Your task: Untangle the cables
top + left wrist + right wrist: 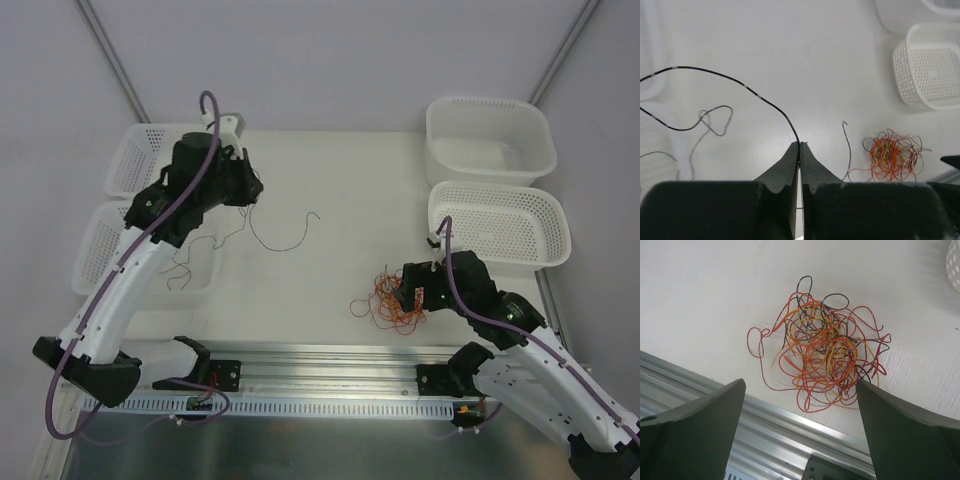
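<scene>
Left hand [240, 188] sits over the far left part of the table [340, 170], beside two mesh baskets: a far basket [135, 165] and a near basket [95, 255]. How far it is open cannot be judged from the top view. The free end of the held wire [285, 238] curves just right of this hand. Thin wires [190, 265] lie at the right side of the near basket; whether they are inside it cannot be told. The right hand [412, 298] sits over the near right part of the table, at the right edge of a tangle of wires [385, 302]. A tub [540, 140] and a right basket [555, 225] stand at the far right, apart from the tangle.

Left wrist view: the left hand [799, 146] is fully closed, fingers pressed together, pinching a black wire [745, 86] at the fingertips. This wire carries pale bands. It arcs up and left from the grip, then bends back to the right into a small loop. The free end of the held wire [848, 150] shows between the fingers and the tangle of wires [892, 152]. The right basket [915, 75] appears at upper right.

Right wrist view: the right hand [801, 385] is spread wide and holds nothing. Its fingers [700, 425] stand either side of the near edge of the tangle of wires [825, 347]. The tangle rests on the table [700, 290], just beyond a metal rail [770, 422]. Its strands are orange, red, black and pale yellow, closely interlaced.
</scene>
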Controlling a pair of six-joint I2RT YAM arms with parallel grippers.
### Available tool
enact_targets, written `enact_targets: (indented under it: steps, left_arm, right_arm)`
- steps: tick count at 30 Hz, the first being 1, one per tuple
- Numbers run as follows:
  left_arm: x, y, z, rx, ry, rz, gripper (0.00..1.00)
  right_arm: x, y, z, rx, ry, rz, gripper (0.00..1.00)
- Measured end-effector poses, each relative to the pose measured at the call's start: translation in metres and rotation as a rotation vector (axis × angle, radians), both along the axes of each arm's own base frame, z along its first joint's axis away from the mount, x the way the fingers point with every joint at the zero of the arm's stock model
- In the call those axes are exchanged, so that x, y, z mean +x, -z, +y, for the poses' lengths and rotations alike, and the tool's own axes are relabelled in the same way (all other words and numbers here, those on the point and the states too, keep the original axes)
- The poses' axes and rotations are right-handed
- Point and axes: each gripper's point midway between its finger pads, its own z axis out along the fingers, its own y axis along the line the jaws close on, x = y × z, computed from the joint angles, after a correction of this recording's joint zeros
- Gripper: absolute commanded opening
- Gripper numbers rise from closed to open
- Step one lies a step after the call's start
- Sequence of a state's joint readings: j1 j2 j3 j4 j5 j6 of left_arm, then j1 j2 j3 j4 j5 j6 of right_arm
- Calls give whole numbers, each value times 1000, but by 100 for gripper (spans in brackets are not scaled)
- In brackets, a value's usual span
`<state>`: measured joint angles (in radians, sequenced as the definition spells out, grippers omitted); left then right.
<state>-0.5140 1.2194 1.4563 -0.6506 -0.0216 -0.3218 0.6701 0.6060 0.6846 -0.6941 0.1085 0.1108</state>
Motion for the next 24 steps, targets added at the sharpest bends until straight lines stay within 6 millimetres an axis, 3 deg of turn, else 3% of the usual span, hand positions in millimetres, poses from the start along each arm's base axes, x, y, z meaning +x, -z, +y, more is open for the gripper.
enact_targets:
  steps: [3, 5, 16, 19, 24]
  left_arm:
    - [8, -36, 54, -7, -136, -64, 0]
    - [10, -45, 88, 5, -234, -73, 0]
    - [-7, -34, 237, 137, -685, 27, 0]
    - [-14, -43, 265, 150, -788, 18, 0]
    - [-26, -66, 294, 180, -909, -29, 0]
  right_arm:
    - [0, 0, 0, -2, 1, 1, 97]
    - [0, 1, 0, -4, 1, 3, 97]
    - [2, 3, 2, -14, -2, 20, 97]
    - [4, 1, 5, -20, -10, 23, 97]
    - [8, -1, 9, -32, -25, 35, 97]
